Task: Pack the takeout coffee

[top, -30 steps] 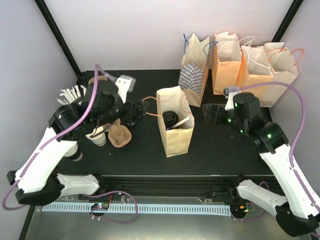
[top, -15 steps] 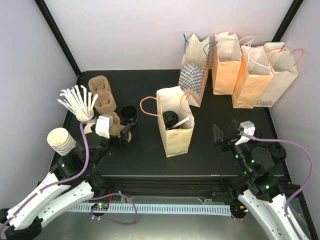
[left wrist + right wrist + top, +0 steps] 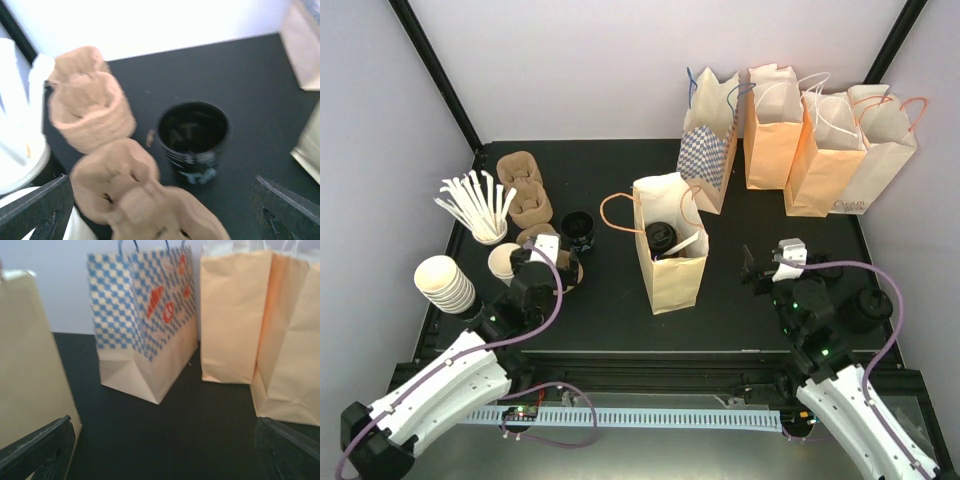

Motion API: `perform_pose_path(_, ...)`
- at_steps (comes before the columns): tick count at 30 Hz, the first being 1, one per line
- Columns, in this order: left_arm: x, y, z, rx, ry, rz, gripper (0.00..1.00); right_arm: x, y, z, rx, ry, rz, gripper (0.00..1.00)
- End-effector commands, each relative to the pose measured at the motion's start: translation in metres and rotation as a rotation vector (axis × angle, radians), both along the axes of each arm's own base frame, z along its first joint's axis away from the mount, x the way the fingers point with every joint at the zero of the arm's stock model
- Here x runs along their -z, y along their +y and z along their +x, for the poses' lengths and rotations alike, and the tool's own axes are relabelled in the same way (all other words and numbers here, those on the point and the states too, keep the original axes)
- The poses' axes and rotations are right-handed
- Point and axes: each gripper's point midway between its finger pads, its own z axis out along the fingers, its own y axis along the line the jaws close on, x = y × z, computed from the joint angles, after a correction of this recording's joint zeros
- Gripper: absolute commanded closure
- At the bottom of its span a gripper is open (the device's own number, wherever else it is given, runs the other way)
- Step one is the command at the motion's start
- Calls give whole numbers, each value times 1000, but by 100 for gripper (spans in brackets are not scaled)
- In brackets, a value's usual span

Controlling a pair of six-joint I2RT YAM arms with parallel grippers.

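The takeout coffee (image 3: 660, 237) stands inside the open cream paper bag (image 3: 672, 275) at mid table; only its round black lid shows from above. My left gripper (image 3: 556, 263) (image 3: 165, 210) hangs open left of the bag, over a brown pulp cup carrier (image 3: 145, 200), with nothing gripped. In front of it stands a black cup with pale lettering (image 3: 194, 135) (image 3: 578, 230). My right gripper (image 3: 752, 270) (image 3: 162, 450) is open and empty over bare table to the right of the bag, facing the back row of bags.
A blue-checked bag (image 3: 708, 150) (image 3: 142, 320) and several peach bags (image 3: 820, 150) (image 3: 232, 315) line the back right. On the left are more pulp carriers (image 3: 525, 188), white stirrers in a cup (image 3: 480, 205), stacked cream cups (image 3: 445, 283) and a black item (image 3: 865, 310) at right.
Both arms have pulled away from the open bag's sides toward the near edge and dropped lower. The bag and the cup in it have stayed put.
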Motion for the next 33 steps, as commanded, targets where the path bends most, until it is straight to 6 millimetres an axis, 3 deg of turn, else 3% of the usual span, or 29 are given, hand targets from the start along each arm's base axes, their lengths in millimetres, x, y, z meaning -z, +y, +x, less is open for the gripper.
perform_pose_path(1,-36,24,27,-93,-143,-43,1,-12,-17,21,111,-85,43,0)
perform_pose_path(9,-22,65,63,-171,-130,0,1,18,-36,67,107,-6,18,0)
perform_pose_path(17,4,79,91,-209,-146,18,1,33,-43,97,125,-19,0,0)
perform_pose_path(25,22,85,110,-206,-150,25,1,46,-53,109,142,-22,-4,0)
perform_pose_path(33,21,83,123,-143,-187,34,1,56,-51,115,122,-21,-30,0)
